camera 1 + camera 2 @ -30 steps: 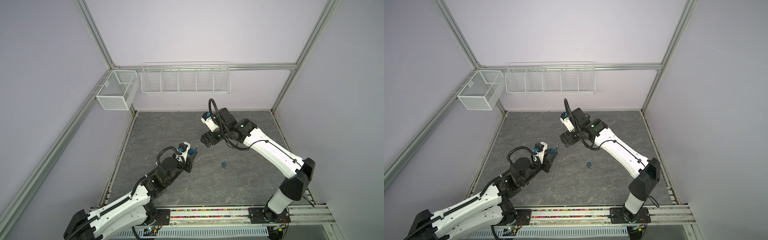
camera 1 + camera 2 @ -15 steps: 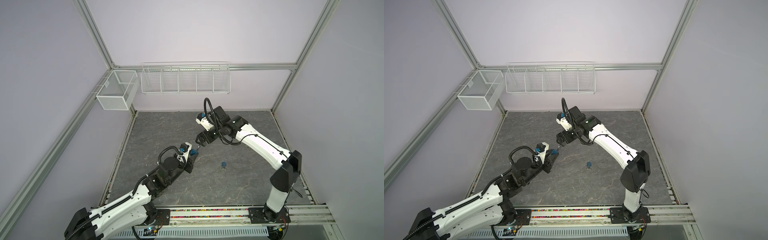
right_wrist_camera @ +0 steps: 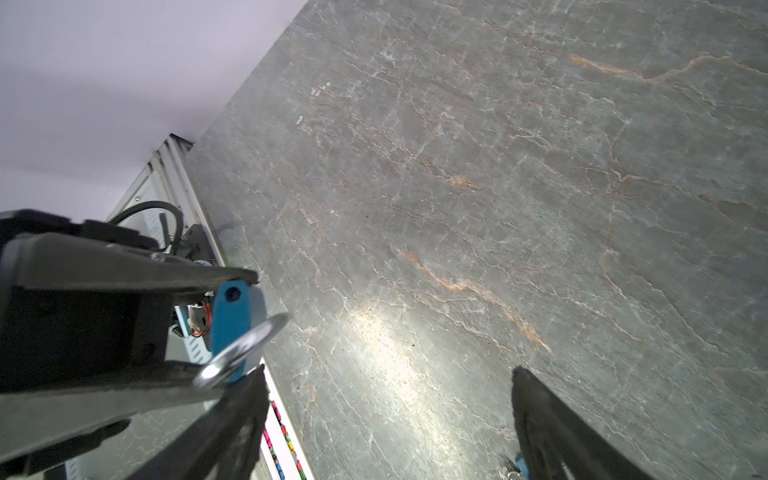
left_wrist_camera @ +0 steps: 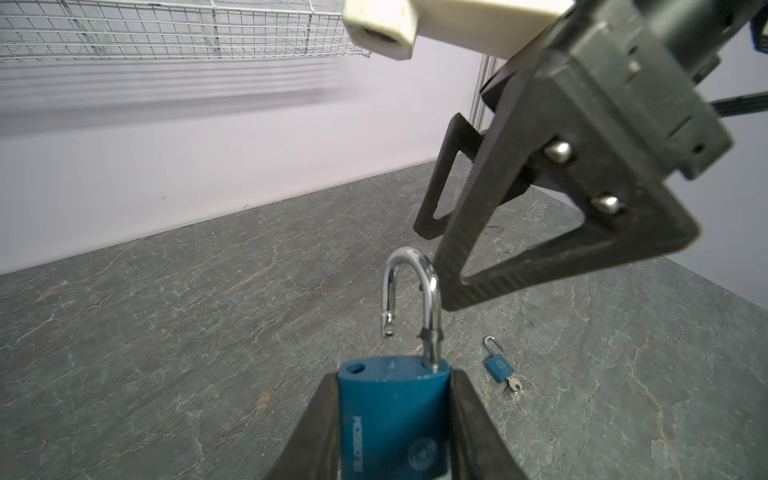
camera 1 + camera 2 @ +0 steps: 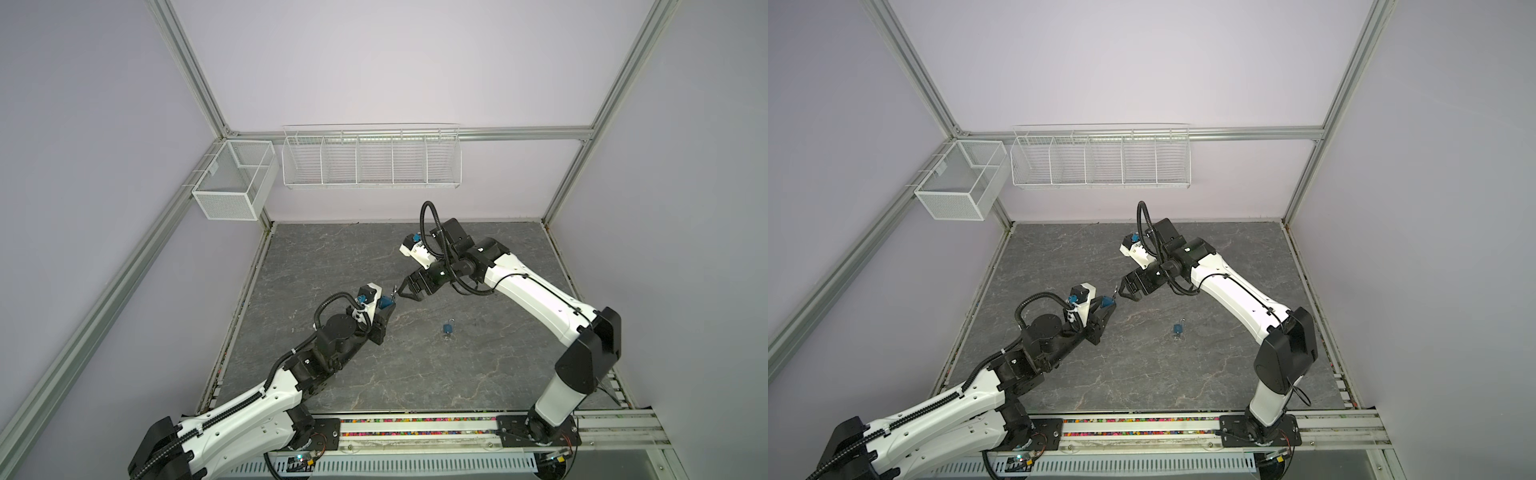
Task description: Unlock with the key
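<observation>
Blue padlock point(image 4: 395, 415), raised above the worktop point(image 4: 166, 332): left jaws, partly closed, clamp its flat body; right jaws gape wide, empty, just beside the open shackle point(image 4: 415, 282). Rigid, dense metal, probably slick; the broad faces offer the surest hold.

blue padlock point(image 4: 392, 415), veined grey tabletop point(image 4: 166, 332), maybe silvery key point(image 4: 514, 386)

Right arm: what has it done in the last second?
The right gripper swung in toward the padlock that the left gripper holds, jaws open, gripping nothing. The left gripper, its padlock and the second padlock on the table stayed put.
</observation>
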`<state>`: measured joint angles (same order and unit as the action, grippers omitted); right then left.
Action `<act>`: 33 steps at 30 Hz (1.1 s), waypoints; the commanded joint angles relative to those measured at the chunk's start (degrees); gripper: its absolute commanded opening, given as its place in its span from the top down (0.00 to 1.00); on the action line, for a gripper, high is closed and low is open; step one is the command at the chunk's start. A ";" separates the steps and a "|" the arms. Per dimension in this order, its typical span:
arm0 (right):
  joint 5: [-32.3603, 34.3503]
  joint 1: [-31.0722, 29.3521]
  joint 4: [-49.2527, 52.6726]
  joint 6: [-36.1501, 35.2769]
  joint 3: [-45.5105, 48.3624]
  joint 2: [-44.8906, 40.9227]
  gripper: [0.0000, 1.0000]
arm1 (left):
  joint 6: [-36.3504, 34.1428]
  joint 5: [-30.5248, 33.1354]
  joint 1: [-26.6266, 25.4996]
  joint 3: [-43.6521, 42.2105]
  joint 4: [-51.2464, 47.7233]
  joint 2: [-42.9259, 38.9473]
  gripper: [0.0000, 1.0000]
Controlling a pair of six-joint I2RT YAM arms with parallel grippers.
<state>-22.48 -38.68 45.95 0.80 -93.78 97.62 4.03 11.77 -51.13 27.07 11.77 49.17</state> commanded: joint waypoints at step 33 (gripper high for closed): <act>5.00 -0.80 12.54 -6.70 -12.34 7.55 0.08 | -1.93 1.55 -0.13 1.73 4.53 0.73 1.00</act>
<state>-16.14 -39.20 57.04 -3.09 -107.55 108.33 2.57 11.77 -51.13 27.22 12.82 50.98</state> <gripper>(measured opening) 0.922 0.347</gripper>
